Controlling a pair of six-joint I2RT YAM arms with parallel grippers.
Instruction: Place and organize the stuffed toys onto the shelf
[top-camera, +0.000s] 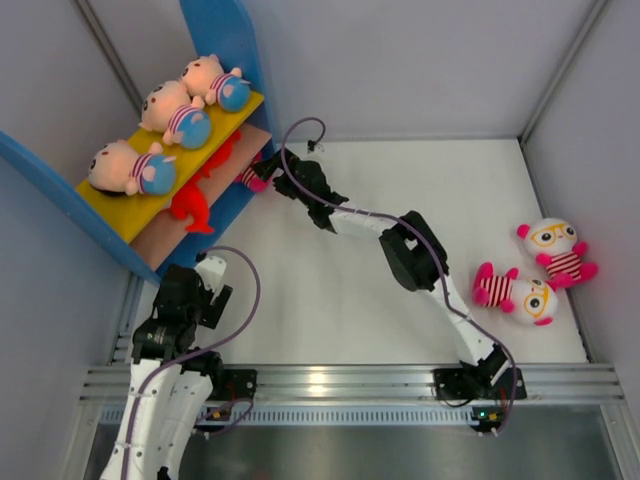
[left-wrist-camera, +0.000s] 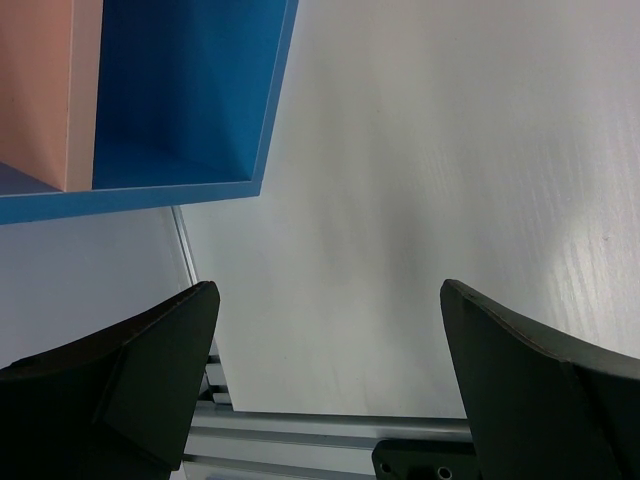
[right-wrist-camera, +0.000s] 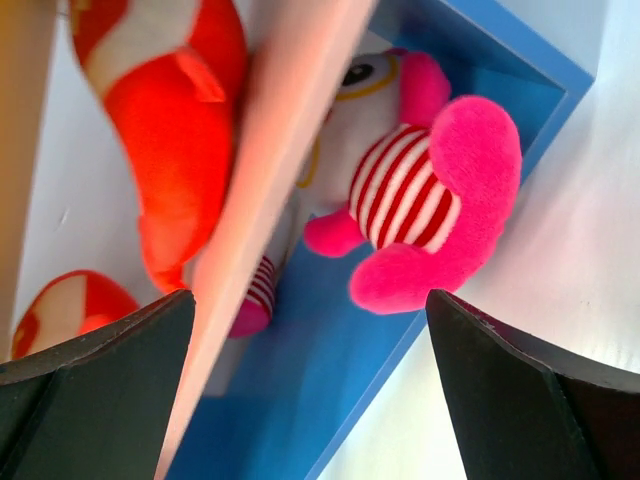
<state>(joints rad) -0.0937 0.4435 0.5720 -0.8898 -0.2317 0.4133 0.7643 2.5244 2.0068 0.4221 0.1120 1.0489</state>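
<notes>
R pincer released near owl in shelf bottom; L pincer released.

Three dolls atop the shelf at left — two owls on the table far right

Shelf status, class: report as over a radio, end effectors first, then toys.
Left end effector open, empty. Right end effector open at shelf bottom bay, owl inside. Two owls unshelved on table, far right. Nothing in the way.
</notes>
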